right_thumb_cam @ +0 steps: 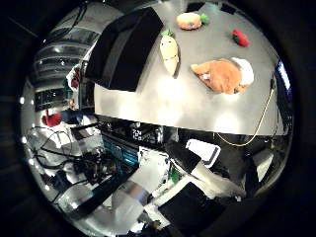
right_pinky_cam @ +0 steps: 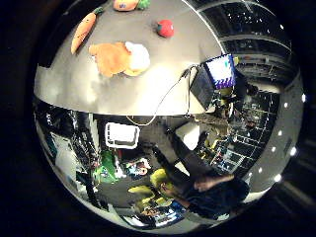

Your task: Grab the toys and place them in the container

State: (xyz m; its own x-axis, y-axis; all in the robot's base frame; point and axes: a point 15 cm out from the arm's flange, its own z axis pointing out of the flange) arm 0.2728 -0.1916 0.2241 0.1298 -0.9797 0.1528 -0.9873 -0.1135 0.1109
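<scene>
Thumb-side palm view shows a grey table [right_thumb_cam: 163,106] with four plush toys spread across it and a black container [right_thumb_cam: 126,47] standing at one end. A plush carrot [right_thumb_cam: 169,53] lies just beside the container; a round orange plush with a green top [right_thumb_cam: 190,20] sits further along the far edge, a small red plush [right_thumb_cam: 240,37] lies well apart from the others, and a larger brown and white plush animal [right_thumb_cam: 224,75] rests flat near the middle of the tabletop. None of them is in the container yet, so the task looks to be at its start. All four appear to be soft stuffed fabric, so they should be light, squashy and in no danger of breaking; the cloth should give decent friction. The carrot would best be taken across its thick middle, the two small round toys enclosed whole, and the animal gripped around its bulky body, not by a floppy limb. Because they compress, a loose hold could let one slip out, so the fingers would need to close well into the stuffing. No part of the hand shows in either view, so I cannot tell how it is set or whether it carries anything. Everything on the table looks small, which suggests the palm is held well clear of the tabletop, facing it at a slant from beyond the table's near edge.
</scene>
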